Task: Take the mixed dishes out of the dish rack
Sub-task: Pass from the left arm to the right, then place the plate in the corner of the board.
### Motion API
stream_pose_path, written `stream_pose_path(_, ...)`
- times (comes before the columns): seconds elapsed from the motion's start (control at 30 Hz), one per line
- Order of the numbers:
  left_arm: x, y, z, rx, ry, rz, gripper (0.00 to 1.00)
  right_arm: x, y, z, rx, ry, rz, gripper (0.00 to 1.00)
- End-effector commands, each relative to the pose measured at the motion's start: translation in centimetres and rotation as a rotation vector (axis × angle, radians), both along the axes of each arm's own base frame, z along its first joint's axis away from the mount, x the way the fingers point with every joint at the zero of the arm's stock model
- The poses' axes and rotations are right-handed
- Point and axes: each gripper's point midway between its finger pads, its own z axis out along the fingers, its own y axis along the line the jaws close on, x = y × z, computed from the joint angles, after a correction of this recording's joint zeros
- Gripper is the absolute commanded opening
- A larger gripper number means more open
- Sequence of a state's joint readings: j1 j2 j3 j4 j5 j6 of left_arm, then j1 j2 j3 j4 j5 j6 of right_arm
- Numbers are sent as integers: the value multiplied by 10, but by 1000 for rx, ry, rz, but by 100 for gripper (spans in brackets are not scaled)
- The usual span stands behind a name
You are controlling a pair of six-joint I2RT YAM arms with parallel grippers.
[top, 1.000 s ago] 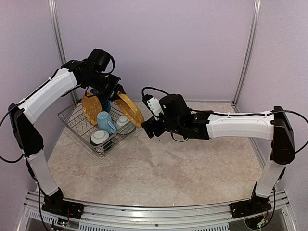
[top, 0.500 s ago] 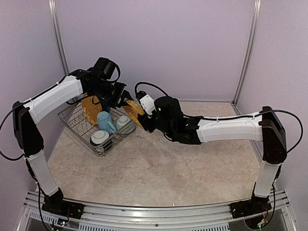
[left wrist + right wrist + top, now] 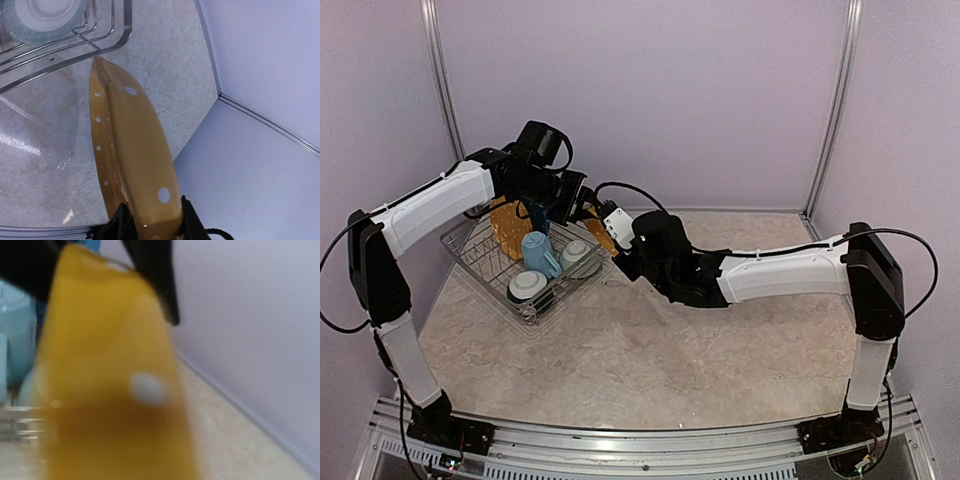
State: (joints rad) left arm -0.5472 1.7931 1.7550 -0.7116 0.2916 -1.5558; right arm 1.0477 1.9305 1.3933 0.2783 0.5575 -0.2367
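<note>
Two sets of fingers: both are at one plate, just off the right side of the rack.
Left fingers (image 3: 121, 224): pinched narrow on the rim of an orange-yellow scalloped plate with white dots (image 3: 132, 150), one finger on each face. The plate stands on edge and stretches away from them.
Right fingers (image 3: 619, 260): pushed up to the far end of that same plate, opposite the left fingers. From where I stand I cannot tell whether they have closed on it. Their own camera gives only a yellow blur filling most of its view, with the black left fingers showing past the plate's top.
Held plate: between the two sets of fingers, just outside a corner of the square silver wire dish rack (image 3: 480, 278) and over the beige marbled desk (image 3: 670, 350).
Second orange-yellow dotted plate (image 3: 508, 228): upright in the rack, just beside the left fingers, on the side away from the right fingers.
Light blue mug (image 3: 535, 252): in the rack, just in front of the second plate, near the left fingers.
White bowl with a dark band (image 3: 578, 256): in the rack beside the mug, the dish nearest the right fingers.
Second white bowl (image 3: 528, 287): at the rack's near corner, the dish farthest from both sets of fingers.
</note>
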Motion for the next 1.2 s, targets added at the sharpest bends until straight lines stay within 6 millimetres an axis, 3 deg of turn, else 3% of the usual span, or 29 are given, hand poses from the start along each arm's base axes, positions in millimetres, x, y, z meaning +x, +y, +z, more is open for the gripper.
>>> stream_pose_path(0.0, -5, -26, 42, -119, -126, -102, 0, 0, -6, 10, 17, -23, -43, 3)
stream_pose_path(0.07, -4, -25, 42, -104, -149, -108, 0, 0, -14, 16, 27, -41, -65, 0)
stream_pose_path(0.1, -3, -23, 41, -92, -157, -109, 5, -1, -18, 21, 40, -56, -75, 0)
stream_pose_path(0.17, -3, -21, 37, -75, -175, -115, 24, 0, -27, 27, 55, -74, -106, 0)
stream_pose_path(0.27, -1, -17, 38, -68, -246, -118, 68, -2, -36, 36, 99, -83, -120, 0)
stream_pose_path(0.33, -1, -11, 44, -45, -297, -117, 82, -2, -42, 40, 128, -76, -131, 0)
stream_pose_path(0.43, -1, -2, 53, 11, -385, -127, 94, 0, -53, 42, 172, -39, -150, 0)
stream_pose_path(0.57, -2, 3, 63, 96, -504, -187, 99, 10, -74, 36, 289, 96, -154, 0)
stream_pose_path(0.77, -3, 6, 52, 232, -681, -303, 99, 29, -119, 0, 486, 394, -171, 0)
stream_pose_path(1.0, -11, 31, 40, 427, -842, -337, 99, 27, -180, -19, 715, 590, -175, 0)
stream_pose_path(1.17, -19, 52, 22, 534, -858, -328, 99, 16, -219, -40, 833, 710, -141, 0)
